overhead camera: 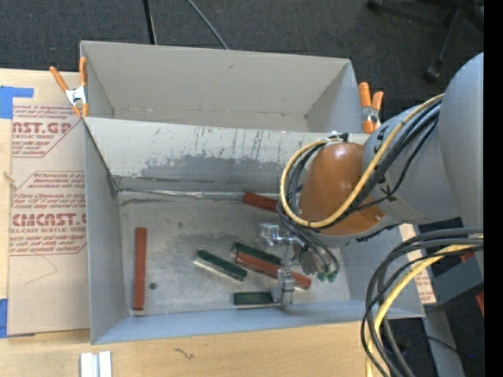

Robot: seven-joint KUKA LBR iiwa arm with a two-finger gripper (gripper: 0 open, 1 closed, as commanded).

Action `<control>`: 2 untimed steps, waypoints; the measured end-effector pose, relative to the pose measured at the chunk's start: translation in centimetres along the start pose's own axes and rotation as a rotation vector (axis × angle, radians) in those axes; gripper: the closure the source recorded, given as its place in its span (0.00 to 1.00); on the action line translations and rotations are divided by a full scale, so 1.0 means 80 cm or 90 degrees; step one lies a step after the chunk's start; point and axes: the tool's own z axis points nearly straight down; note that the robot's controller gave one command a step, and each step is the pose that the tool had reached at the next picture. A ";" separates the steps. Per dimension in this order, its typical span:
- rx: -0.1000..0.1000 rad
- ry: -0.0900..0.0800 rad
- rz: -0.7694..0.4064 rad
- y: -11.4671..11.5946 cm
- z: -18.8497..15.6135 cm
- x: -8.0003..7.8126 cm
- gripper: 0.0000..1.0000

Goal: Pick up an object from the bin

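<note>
Lying alone at the left of the bin (106, 250) is a long red bar (139, 267); mid-floor, green sticks (222, 266) crowd the red stick (263, 264) which the gripper (279, 259) straddles, jaws apart. Closing may catch two sticks, or tip one loose.

Grey bin (212, 144), streaky scuffed wall. Red-brown stick (139, 267) at left; dark green sticks (222, 265) & red sticks (267, 265) mid-floor. Orange wrist cover (338, 187).

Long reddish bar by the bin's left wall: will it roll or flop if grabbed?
The reddish bar looks straight and flat-sided, so probably stiff and likelier to slide than roll. It lies along the bin's left wall, so a push may wedge it there.
</note>
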 end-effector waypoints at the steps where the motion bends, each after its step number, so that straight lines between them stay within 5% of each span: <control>1: 0.000 -0.003 0.000 0.000 -0.008 -0.005 1.00; 2: 0.001 -0.011 0.000 0.015 -0.216 -0.004 1.00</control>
